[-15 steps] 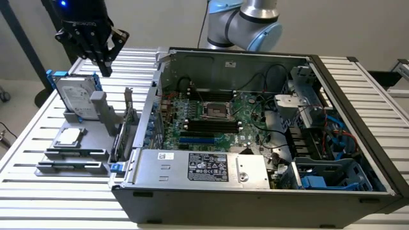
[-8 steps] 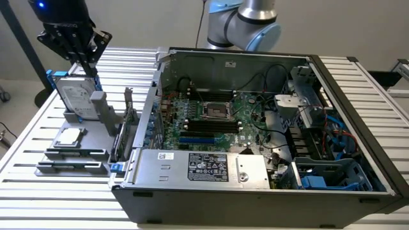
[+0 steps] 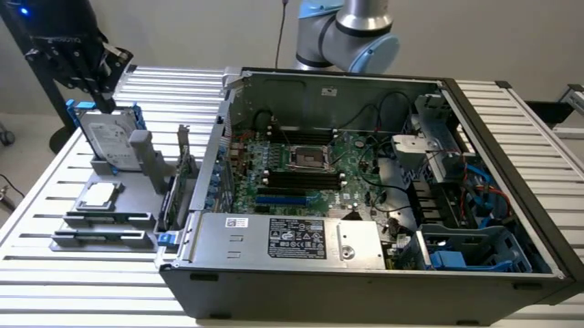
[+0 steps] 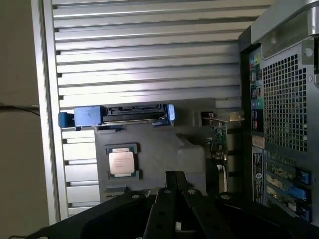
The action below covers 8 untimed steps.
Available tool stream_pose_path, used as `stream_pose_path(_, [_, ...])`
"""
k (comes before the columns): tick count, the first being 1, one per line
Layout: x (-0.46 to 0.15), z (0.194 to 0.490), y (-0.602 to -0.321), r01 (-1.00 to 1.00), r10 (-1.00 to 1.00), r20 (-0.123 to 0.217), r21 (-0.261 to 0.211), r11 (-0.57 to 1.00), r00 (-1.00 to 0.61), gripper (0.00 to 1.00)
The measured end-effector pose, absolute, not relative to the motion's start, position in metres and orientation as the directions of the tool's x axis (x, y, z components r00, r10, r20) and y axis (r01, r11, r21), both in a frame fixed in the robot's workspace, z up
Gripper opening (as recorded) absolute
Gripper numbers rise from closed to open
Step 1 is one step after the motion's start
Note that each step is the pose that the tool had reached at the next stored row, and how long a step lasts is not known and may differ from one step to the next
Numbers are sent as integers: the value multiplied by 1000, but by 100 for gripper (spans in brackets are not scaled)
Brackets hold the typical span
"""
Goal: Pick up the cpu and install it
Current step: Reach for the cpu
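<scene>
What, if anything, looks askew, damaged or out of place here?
Nothing stands out: the cpu lies flat in its grey holder, the hard drive stands upright in its blue frame, and no damage shows.

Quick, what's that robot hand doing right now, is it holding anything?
Gripper: fingers closed, holding nothing; the cpu lies apart from it on the grey stand.

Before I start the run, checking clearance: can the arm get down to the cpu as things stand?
Probably yes: the cpu lies uncovered on its grey holder, though the upright hard drive stands close beside it. The jaws are shut.
</scene>
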State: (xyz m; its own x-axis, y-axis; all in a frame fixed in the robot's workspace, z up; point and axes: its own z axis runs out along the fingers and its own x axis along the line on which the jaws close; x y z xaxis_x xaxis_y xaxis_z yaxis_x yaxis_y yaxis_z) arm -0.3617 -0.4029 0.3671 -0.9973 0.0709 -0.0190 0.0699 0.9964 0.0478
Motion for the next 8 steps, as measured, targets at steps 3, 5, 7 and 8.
stream_pose_path(3, [-375,365,-403,70,71,-19,47,996,-997,11])
stream_pose_path(5, [-384,363,-403,70,71,-19,46,996,-997,11])
stream_pose_path(7, [-394,361,-402,70,71,-19,45,997,-997,11])
stream_pose_path(8, [-398,360,-402,70,71,-19,45,997,-997,11])
